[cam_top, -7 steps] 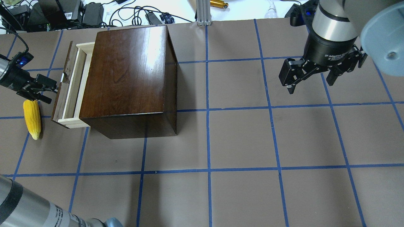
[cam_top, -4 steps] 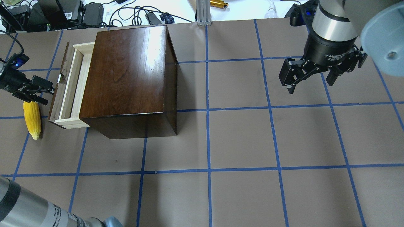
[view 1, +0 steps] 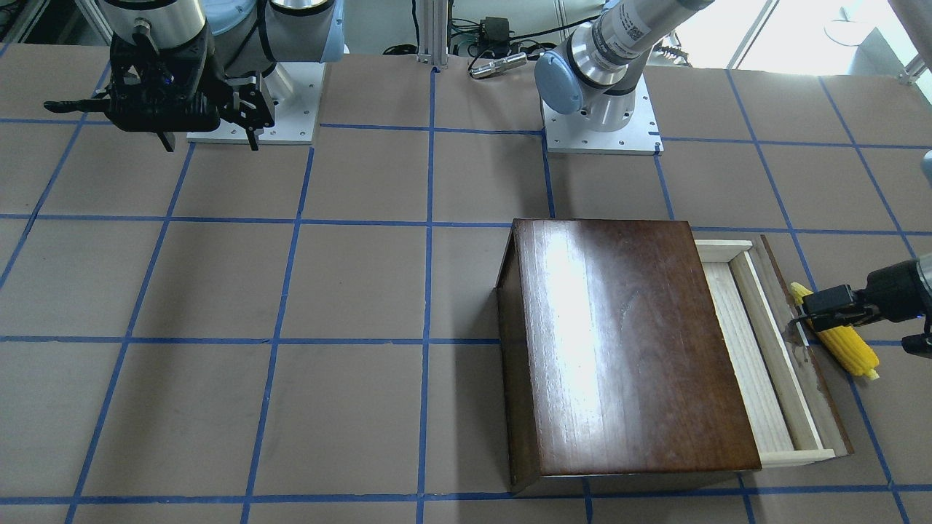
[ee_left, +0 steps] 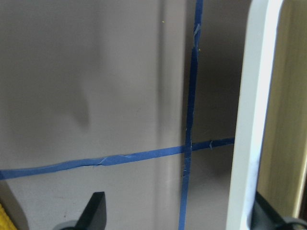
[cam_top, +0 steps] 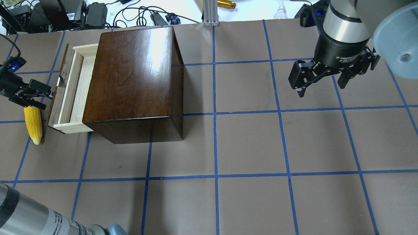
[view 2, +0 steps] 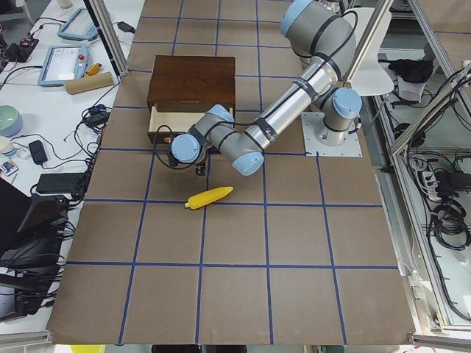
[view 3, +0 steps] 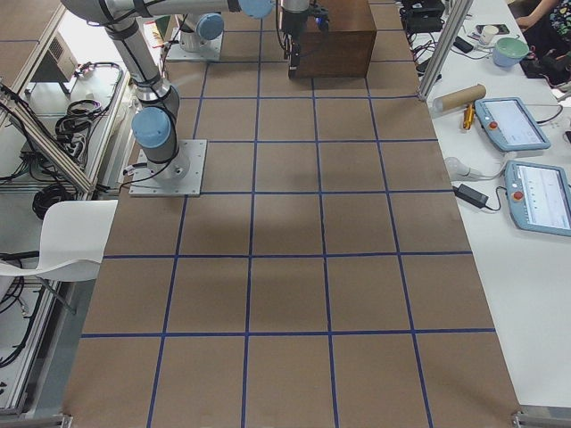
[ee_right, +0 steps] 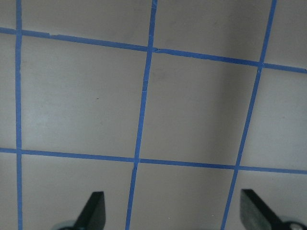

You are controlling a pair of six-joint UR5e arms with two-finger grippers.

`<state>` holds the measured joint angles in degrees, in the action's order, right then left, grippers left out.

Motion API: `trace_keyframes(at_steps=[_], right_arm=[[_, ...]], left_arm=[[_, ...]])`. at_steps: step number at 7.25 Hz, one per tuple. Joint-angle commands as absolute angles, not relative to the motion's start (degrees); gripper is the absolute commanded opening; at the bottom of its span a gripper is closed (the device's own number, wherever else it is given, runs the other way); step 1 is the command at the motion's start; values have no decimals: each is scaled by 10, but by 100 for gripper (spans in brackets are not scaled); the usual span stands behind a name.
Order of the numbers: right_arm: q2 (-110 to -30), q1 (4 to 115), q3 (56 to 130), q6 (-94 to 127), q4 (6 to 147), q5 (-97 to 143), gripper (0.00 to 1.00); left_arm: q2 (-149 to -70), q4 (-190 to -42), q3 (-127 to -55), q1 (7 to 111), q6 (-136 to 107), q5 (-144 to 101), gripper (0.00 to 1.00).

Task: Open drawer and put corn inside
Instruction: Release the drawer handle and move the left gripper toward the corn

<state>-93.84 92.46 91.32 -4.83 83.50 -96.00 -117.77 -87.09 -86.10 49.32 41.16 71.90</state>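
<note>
The dark-brown wooden box [cam_top: 130,78] stands at the table's back left. Its drawer [cam_top: 76,91] is pulled partly out, showing pale wood behind the dark front panel. My left gripper [cam_top: 47,98] is at the small light handle [cam_top: 59,81], its fingers apart; the left wrist view [ee_left: 177,215] shows them spread wide, one beside a pale strip. The yellow corn [cam_top: 33,124] lies on the table just left of the drawer front, partly under the gripper; it also shows in the front-facing view [view 1: 844,346]. My right gripper [cam_top: 320,91] hangs open and empty over the back right.
Cables, power bricks and a metal post [cam_top: 209,13] lie beyond the table's far edge. The brown table cover [cam_top: 248,147] is marked with a blue tape grid. The left arm's forearm [cam_top: 29,218] crosses the near left corner.
The left gripper has moved left, and the drawer has slid further out of the box with it. The corn and the right arm have not moved.
</note>
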Motion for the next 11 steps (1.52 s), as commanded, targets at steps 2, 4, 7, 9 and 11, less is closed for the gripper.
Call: trace_keyframes(at_steps=[2,4,7,9,11], right_arm=[[-939,925,913,-48,835,-960,100],[-939,925,913,-48,835,-961,100],[-938,925,913,-48,835,-960,100],[-938,925,913,-48,835,-960,100],[-938,925,913,-48,835,-960,100]], left_arm=[[-1147,-876,-852,495,410,720,100],[-1114,-875,-848,495,409,744,100],[-1092,-848,-843,493,405,838,100],[-1107,-783,-853,493,344,872,100],[-1132,-739,-854,491,330,927,100]])
